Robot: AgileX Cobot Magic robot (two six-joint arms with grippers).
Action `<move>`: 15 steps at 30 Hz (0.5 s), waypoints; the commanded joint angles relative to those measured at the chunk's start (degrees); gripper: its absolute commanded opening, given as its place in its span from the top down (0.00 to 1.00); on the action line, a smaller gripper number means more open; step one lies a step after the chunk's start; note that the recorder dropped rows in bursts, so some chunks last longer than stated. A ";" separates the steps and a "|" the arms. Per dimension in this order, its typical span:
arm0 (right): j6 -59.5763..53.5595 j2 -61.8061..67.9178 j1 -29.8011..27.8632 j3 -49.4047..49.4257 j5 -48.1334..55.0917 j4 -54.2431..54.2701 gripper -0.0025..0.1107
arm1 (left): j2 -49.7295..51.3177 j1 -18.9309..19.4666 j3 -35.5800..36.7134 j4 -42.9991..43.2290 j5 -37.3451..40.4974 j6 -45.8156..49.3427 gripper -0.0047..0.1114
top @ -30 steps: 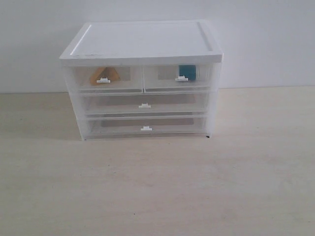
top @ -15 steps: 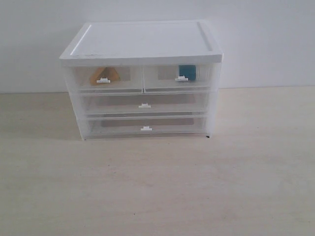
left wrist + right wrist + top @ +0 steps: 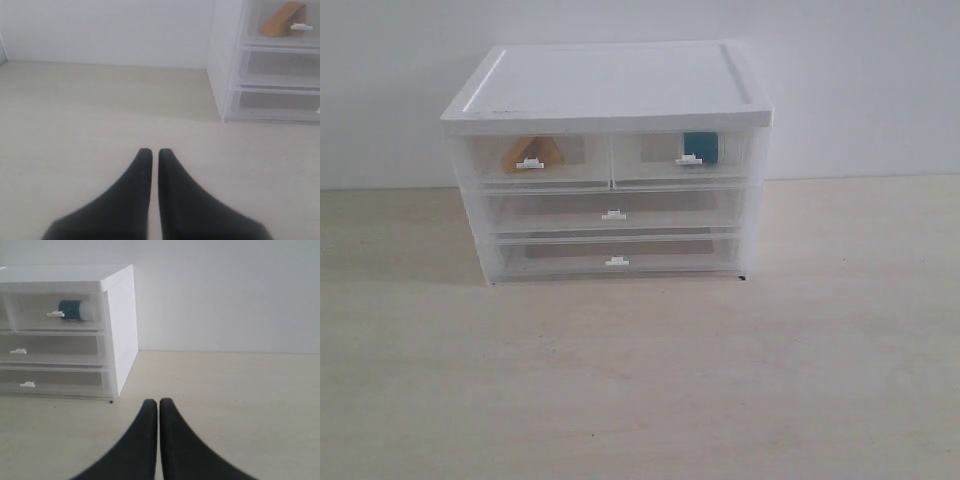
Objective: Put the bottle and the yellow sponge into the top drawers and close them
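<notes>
Count from the front, cabinet at my twelve o'clock:
- cabinet (image 3: 754, 215): one, under one lid (image 3: 610, 80)
- top drawers: two, left drawer (image 3: 582, 168) and right drawer (image 3: 732, 168) at its three o'clock
- wide drawers (image 3: 550, 212): two, second at six o'clock of the first
- handle tabs (image 3: 613, 215): four
- sponge (image 3: 546, 151): one
- bottle (image 3: 701, 145): one
- mine: left gripper (image 3: 151, 151), right gripper (image 3: 158, 401), two fingers (image 3: 127, 202) each

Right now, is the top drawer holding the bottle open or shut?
Shut. That top drawer sits flush with the other top drawer, and the bottle shows behind its clear front.
</notes>
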 commanded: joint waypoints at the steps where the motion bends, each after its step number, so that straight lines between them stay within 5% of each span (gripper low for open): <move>1: -0.35 -1.72 -1.55 0.28 4.63 -0.93 0.98 | -0.15 0.19 0.16 0.29 0.06 -0.02 0.92; 15: 2.88 -1.72 -1.64 0.28 14.41 -4.37 0.98 | -0.15 0.19 0.16 0.29 0.06 -0.05 0.92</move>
